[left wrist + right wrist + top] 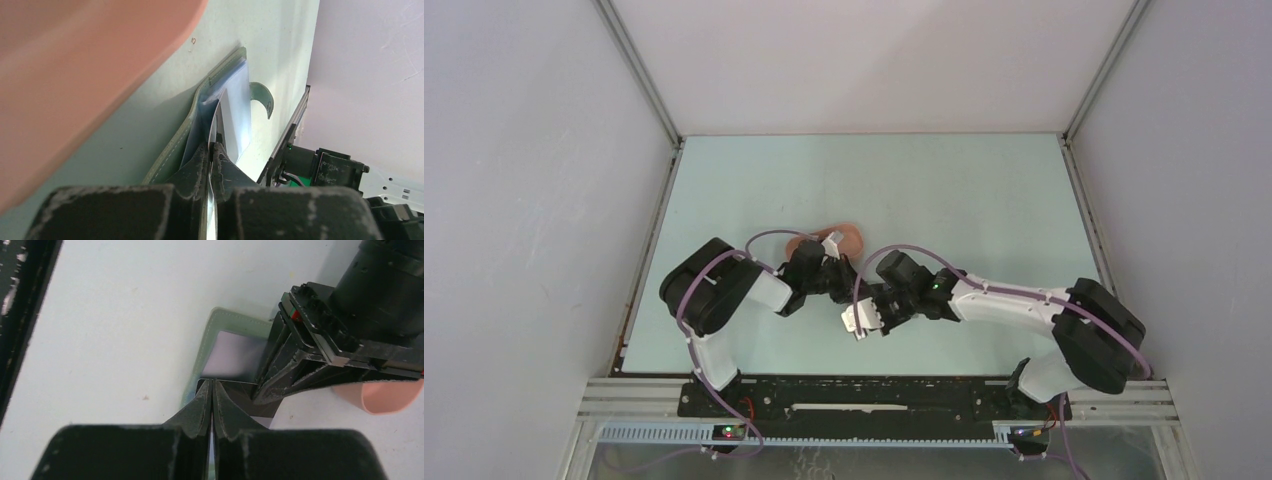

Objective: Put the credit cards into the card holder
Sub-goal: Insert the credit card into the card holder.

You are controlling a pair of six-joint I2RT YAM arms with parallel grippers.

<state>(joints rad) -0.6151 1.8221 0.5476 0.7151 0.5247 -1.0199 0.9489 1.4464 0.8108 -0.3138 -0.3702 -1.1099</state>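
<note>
The card holder (172,145) lies open on the table, grey-green outside and bluish-grey inside, its curved tab (263,96) sticking out. My left gripper (212,146) is shut on a thin inner leaf of it. In the right wrist view the card holder (216,322) shows just beyond my right gripper (212,381). That gripper is shut and empty, with a thin credit card (245,399) just behind its fingertips, seen broad side on, its dark face reaching right to the left gripper's fingers (280,380). From above, the left gripper (846,280) and right gripper (874,305) meet and hide the holder.
A pink oblong tray (849,236) sits just behind the grippers, and also shows as the pink tray (75,75) and pink tray (380,396). The black frame rail (20,315) runs along the near table edge. Grey walls enclose the pale table (944,190).
</note>
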